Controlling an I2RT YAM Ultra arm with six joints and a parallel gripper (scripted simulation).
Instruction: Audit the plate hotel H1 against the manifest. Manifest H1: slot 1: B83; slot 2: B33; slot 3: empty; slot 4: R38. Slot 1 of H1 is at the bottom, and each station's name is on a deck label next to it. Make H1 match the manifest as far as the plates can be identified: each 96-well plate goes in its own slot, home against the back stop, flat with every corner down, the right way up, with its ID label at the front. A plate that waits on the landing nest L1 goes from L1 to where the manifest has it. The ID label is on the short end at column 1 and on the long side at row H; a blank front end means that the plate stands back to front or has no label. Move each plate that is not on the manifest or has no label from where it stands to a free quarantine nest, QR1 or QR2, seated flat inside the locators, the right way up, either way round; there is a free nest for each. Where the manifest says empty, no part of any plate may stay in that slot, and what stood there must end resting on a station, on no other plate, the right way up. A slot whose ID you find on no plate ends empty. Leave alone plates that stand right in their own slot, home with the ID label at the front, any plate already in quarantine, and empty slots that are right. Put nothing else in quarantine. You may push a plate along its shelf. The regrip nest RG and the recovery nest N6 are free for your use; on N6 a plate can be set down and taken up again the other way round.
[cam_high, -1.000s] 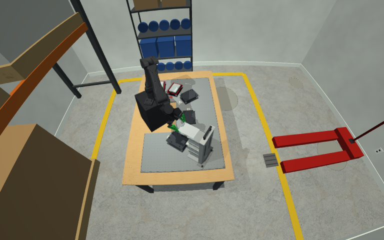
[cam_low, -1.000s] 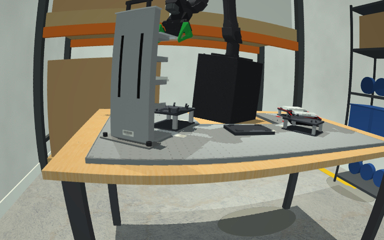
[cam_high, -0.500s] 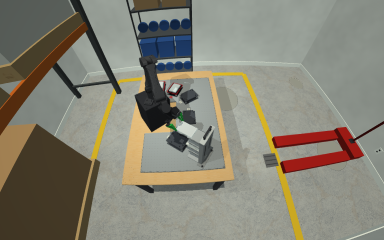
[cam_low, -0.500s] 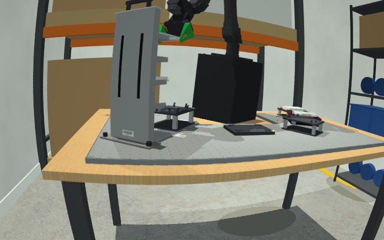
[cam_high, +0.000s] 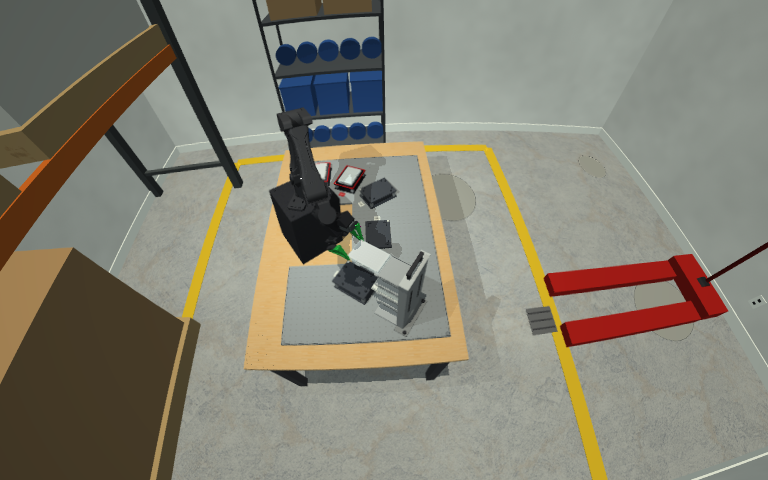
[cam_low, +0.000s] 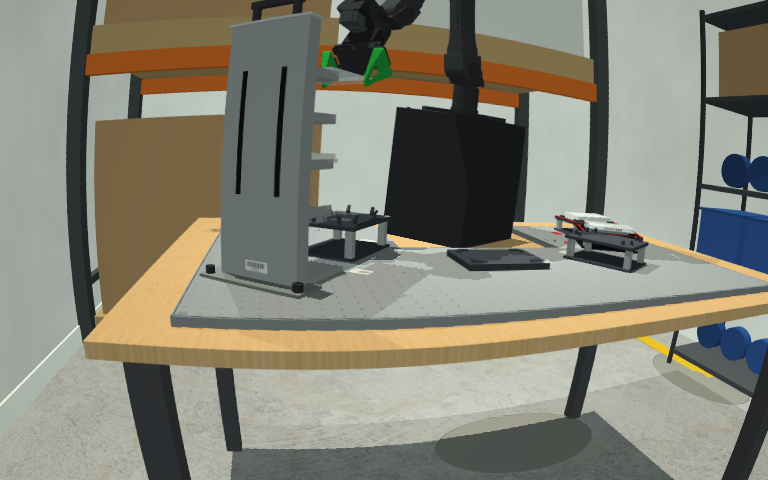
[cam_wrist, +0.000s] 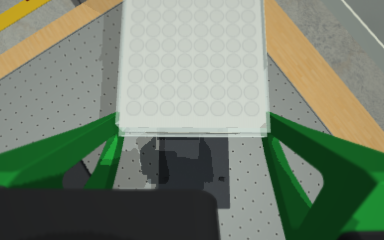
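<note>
The end effector stands wide, its green fingers set against the two long sides of the 96-well plate at its near end, so I judge it to be holding the plate across its width. The plate runs level and straight ahead of the end effector, with its far end at the top shelf of the plate hotel H1 and part of its length hanging in open air. It looks like a thin, stiff, pale plastic tray. It is probably light, with smooth side walls that could slip in a loose pinch, and it could tilt if only its corners are held. A hold further along the long sides, kept level, seems safer than one at the very end. I cannot tell whether the near end face carries a label. Directly below the end effector is a dark raised nest on posts, standing on the grey perforated deck of the bench. Well below and off to one side lie a flat black nest and red-edged nests holding plates. There is open air around the end effector, with only the hotel's shelves close ahead.
</note>
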